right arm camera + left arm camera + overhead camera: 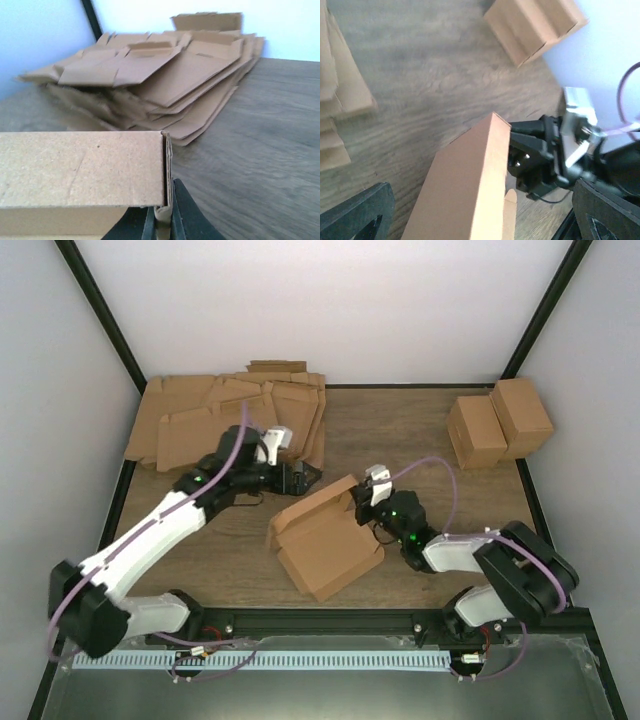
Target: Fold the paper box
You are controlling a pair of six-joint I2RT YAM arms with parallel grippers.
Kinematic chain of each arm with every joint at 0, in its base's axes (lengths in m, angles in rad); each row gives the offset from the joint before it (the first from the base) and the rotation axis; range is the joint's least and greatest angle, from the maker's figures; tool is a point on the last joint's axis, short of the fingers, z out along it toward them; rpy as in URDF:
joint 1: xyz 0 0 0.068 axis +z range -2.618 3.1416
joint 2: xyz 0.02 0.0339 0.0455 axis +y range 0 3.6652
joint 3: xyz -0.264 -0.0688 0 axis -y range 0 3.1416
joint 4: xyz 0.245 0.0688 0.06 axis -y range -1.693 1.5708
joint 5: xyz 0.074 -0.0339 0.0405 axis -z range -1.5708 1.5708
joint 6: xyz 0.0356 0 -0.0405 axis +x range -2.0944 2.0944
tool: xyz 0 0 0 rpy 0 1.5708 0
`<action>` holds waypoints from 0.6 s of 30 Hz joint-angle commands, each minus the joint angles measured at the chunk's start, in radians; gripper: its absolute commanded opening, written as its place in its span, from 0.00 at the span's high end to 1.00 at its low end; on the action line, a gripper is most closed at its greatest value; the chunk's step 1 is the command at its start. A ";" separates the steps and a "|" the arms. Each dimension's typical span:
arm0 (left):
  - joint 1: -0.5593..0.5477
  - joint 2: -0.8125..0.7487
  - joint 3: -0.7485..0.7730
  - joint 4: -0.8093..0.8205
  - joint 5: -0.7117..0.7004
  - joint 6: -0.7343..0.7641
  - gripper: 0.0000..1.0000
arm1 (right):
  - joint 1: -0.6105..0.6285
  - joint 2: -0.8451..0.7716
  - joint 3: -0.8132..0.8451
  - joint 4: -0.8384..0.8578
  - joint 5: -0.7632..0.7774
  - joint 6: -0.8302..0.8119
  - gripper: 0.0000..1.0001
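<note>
The paper box [325, 535] is a shallow brown carton in the middle of the table, partly folded, with its walls raised. My right gripper [362, 502] is at the box's far right corner. In the right wrist view it [162, 222] is shut on a doubled side wall of the box [80, 167]. My left gripper [300, 478] hovers just behind the box's far edge. In the left wrist view its fingers [357, 215] stand wide apart and hold nothing, with the box's wall [465, 185] below and between them. The right gripper [540, 155] shows beyond that wall.
A stack of flat die-cut cardboard sheets [230, 415] lies at the back left and also shows in the right wrist view [165, 85]. Two small blocky cartons [498, 422] stand at the back right. White walls and black frame posts surround the table.
</note>
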 commanded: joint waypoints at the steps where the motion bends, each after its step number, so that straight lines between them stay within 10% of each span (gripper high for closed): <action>1: 0.000 -0.144 0.047 -0.166 -0.090 0.014 0.00 | -0.069 -0.098 0.004 -0.143 0.093 0.214 0.99; 18: -0.001 -0.577 -0.360 -0.141 0.070 -0.322 0.01 | -0.189 -0.225 -0.065 -0.288 0.048 0.599 0.99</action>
